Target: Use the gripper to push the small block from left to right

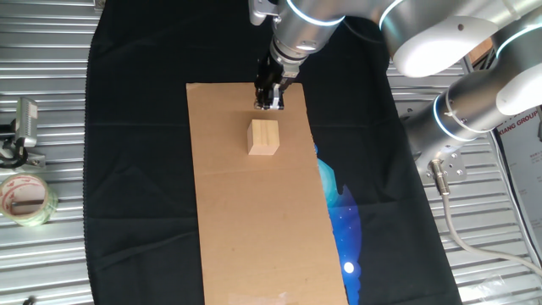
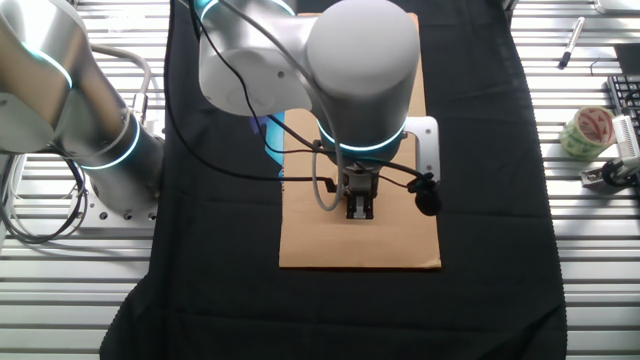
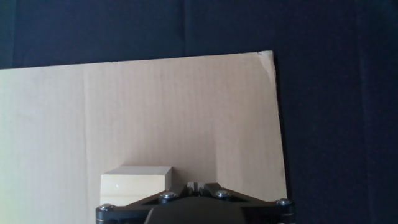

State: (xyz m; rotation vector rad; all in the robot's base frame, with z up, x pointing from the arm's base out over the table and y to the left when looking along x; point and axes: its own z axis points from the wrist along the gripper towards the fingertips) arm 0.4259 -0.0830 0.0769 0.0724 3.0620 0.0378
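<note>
Small block (image 1: 263, 136) sits on the cardboard sheet (image 1: 254, 229), upper third of the sheet, roughly centred across its width. Upright, flat on one face, pale tan, plain sides.

Gripper (image 1: 270, 102) at about 12 o'clock from the block in one fixed view, near it, a strip of bare cardboard showing between the two. Tips low over the sheet; contact with the sheet cannot be told. Fingers look pressed together, no gap visible, nothing between them.

Hand view: block (image 3: 137, 181) lies at 9 o'clock of the fingertips (image 3: 195, 185), just beside them.

Other fixed view: arm hides the block; gripper (image 2: 360, 207) points down over the sheet (image 2: 400, 250).

Black cloth (image 1: 135, 169) under the sheet. Tape roll (image 1: 25, 196) well apart at 9 o'clock on the slatted metal table (image 1: 42, 263).
</note>
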